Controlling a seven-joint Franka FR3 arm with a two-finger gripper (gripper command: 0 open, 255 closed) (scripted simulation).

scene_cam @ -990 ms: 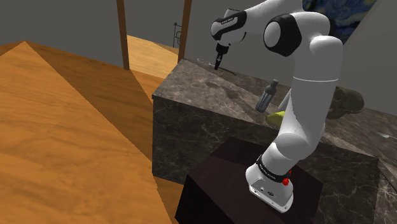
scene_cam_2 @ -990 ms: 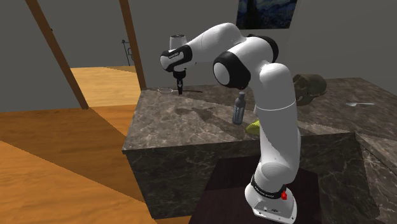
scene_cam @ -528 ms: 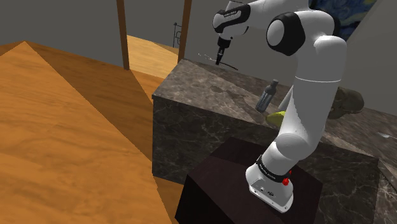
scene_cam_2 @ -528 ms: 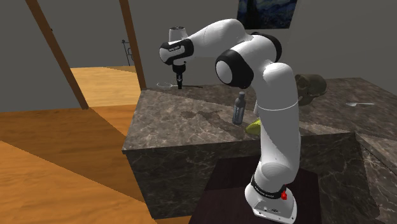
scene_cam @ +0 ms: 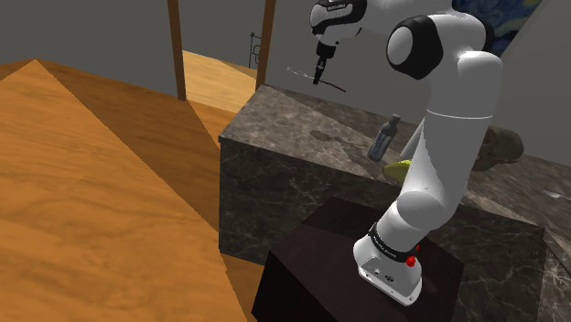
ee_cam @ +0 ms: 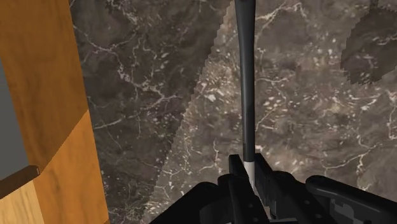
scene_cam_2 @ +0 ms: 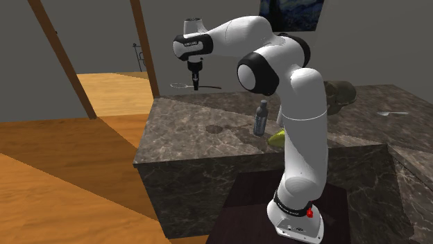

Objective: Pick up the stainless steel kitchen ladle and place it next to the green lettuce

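Shoulder view: the gripper (scene_cam: 317, 79) points down above the far end of the counter (scene_cam: 302, 137), fingers clamped on the ladle (scene_cam: 335, 86). The ladle hangs clear of the stone, roughly level, seen against the grey wall. Nearer the stand (scene_cam: 366, 274), a grey bottle (scene_cam: 384, 137) stands on the counter. The lettuce (scene_cam: 400, 167) lies just beside it, partly behind the arm. Ladle and lettuce are well apart.

Second exterior view: the gripper (scene_cam_2: 196, 84) holds the ladle (scene_cam_2: 210, 86) near mid-length, above the counter (scene_cam_2: 201, 149) at its far corner. The end toward this view's left appears to be the bowl, though it is too thin to confirm. The bottle (scene_cam_2: 261, 118) is upright between the gripper and the lettuce (scene_cam_2: 277, 136). A painting (scene_cam_2: 291, 14) hangs on the wall behind.

Wrist view: both fingers of the gripper (ee_cam: 249, 181) are closed against a pale section of the ladle (ee_cam: 247, 83). Its dark handle runs straight away from them over the marbled counter (ee_cam: 305, 114). Wooden floor (ee_cam: 38, 95) shows past the counter's edge.
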